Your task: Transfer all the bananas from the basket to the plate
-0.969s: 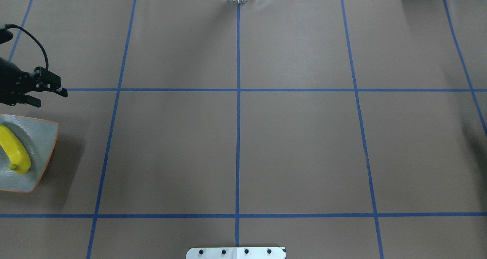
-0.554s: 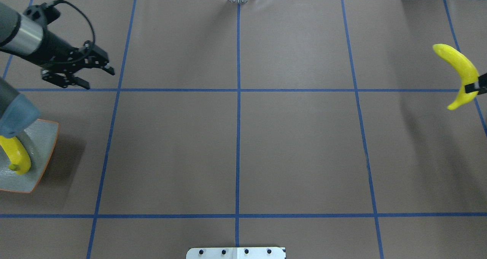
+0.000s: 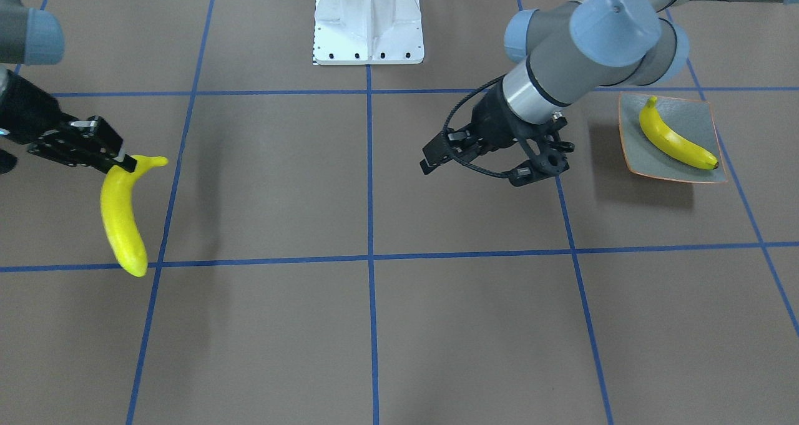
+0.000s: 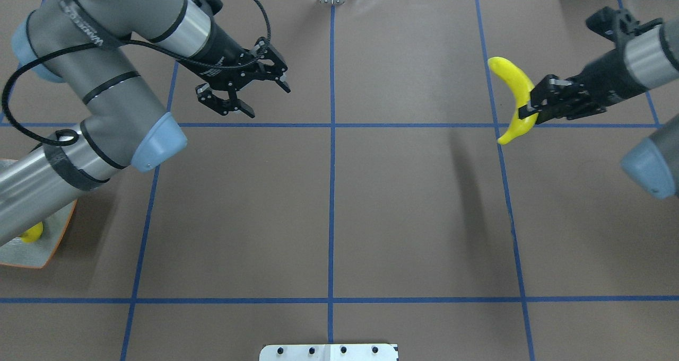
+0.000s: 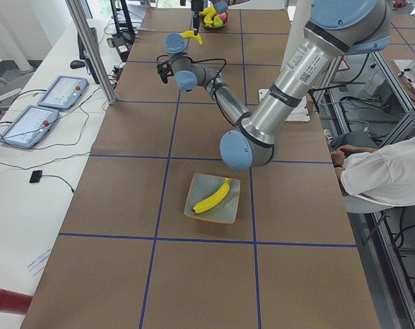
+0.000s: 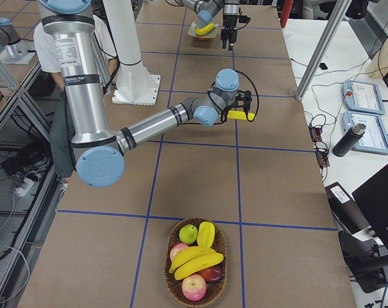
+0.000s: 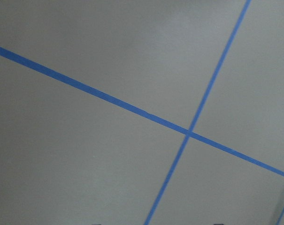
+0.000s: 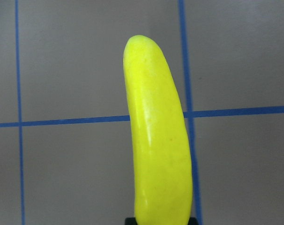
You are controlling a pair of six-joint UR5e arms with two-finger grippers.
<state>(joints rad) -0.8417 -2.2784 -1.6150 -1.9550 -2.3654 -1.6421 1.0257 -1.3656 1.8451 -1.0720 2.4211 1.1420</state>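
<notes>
One bright yellow, glossy curved banana (image 4: 513,93) aloft over the right side of the brown paper-covered table (image 4: 414,218), just above a blue tape line (image 4: 331,191). Pinched near its stem end by the black two-finger right gripper (image 4: 529,112), fingers clamped on it. From the right wrist camera, only its blunt length (image 8: 158,136) against the grid, the grip itself cut off at the bottom edge.

A second yellow banana (image 3: 677,139) lying diagonally in the square pale grey-green plate with a thin orange-brown rim (image 3: 633,156), at the table's left end. Plain from the front; overhead, nearly all hidden under the grey left arm (image 4: 106,101), only a yellow tip and a plate corner showing.

More bananas (image 6: 195,258) clear only from the right-end camera, piled in the round woven basket (image 6: 170,282) with red and green apples (image 6: 194,287).

Black left gripper (image 4: 268,101) above the table left of centre, grasping nothing, fingers spread wide, well apart from plate and held banana. Left wrist camera: just paper and crossing tape.
</notes>
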